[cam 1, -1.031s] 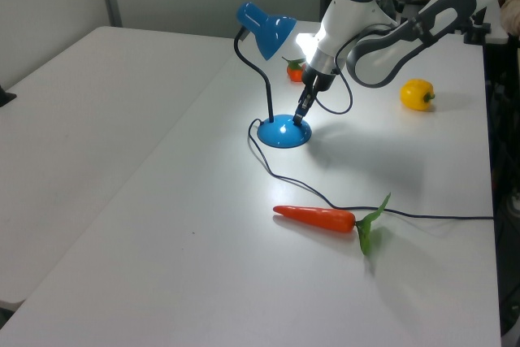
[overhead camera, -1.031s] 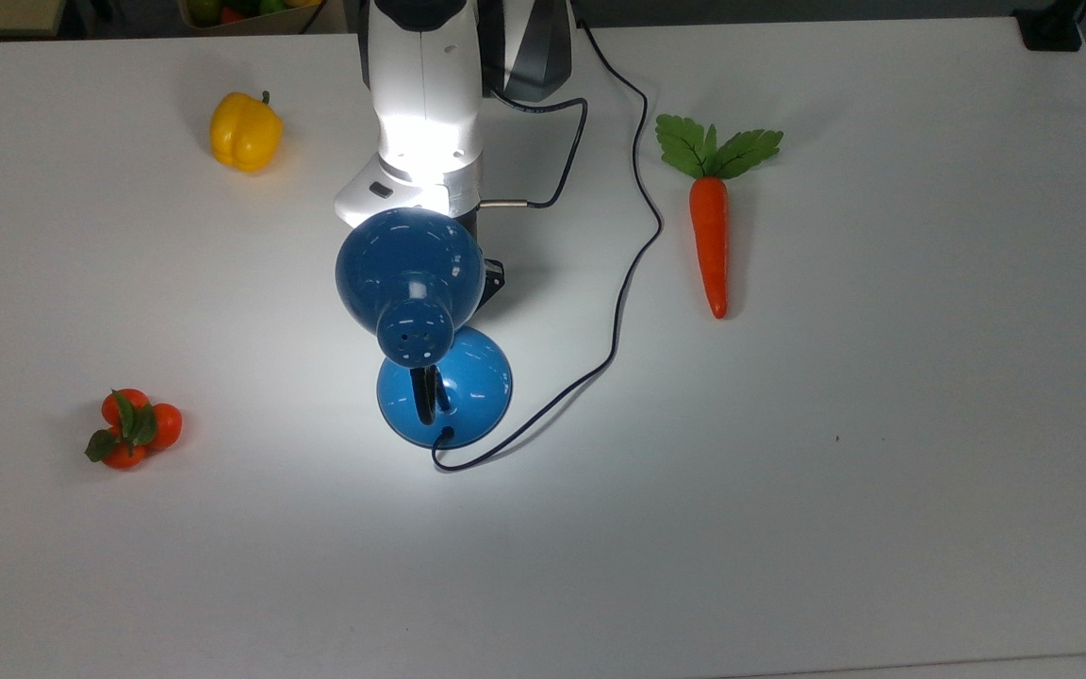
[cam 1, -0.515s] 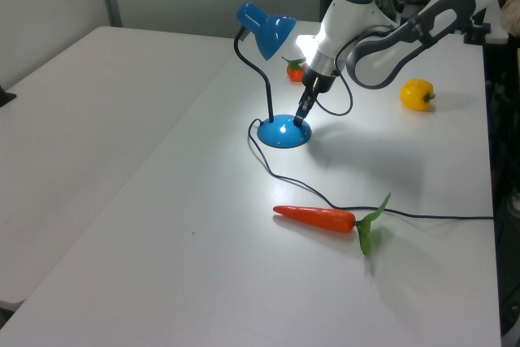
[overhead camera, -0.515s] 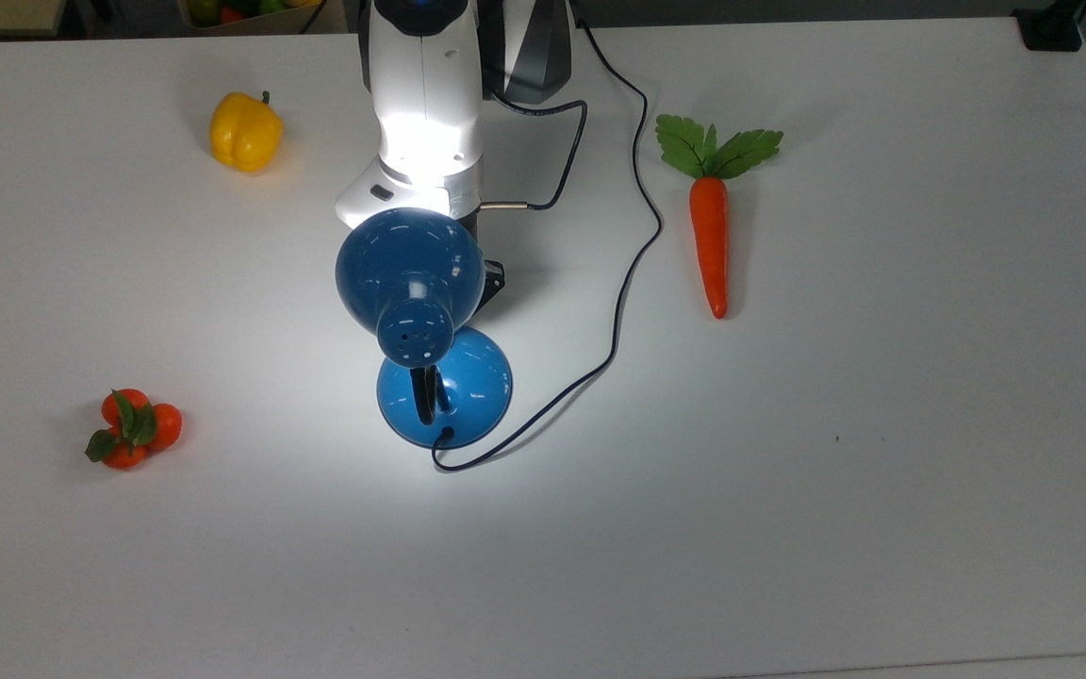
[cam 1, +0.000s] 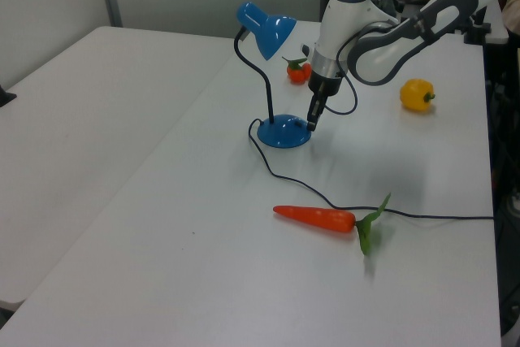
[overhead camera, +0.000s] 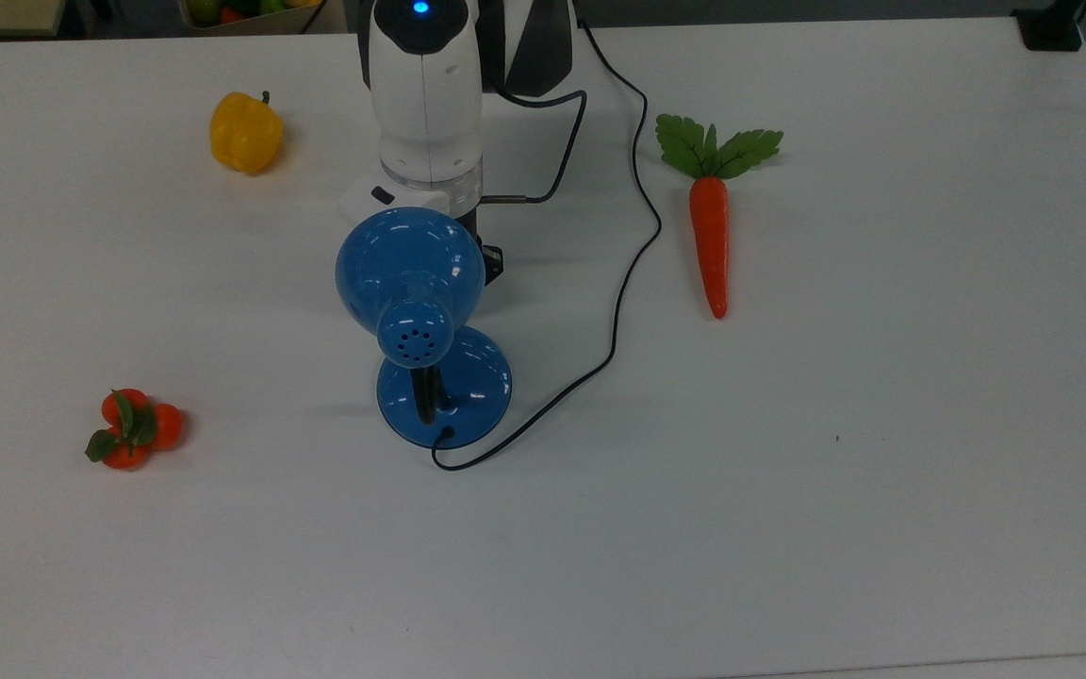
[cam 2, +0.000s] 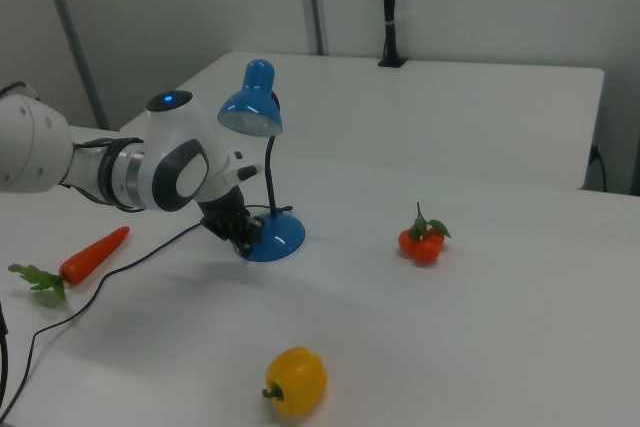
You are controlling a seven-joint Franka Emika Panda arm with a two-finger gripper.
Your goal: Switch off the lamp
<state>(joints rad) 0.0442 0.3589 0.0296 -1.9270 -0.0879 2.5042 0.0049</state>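
Observation:
The blue lamp stands mid-table with its dome shade over the round base, and no light comes from it. Its black gooseneck rises from the base, and the thin dark cord loops off toward the table's far edge. My gripper points down, shut with nothing in it, at the base's rim on the left view's right. In the right view the gripper sits at the base's left edge, below the shade. The top view's shade hides most of it.
An orange carrot lies at the top view's right, beside the cord. A yellow pepper sits at the upper left and a cluster of small orange fruits at the lower left. A black clamp sits at the far right corner.
The lamp's light has gone out and the bright patch on the table and arm is gone. My gripper has drawn back from over the base to its rim.

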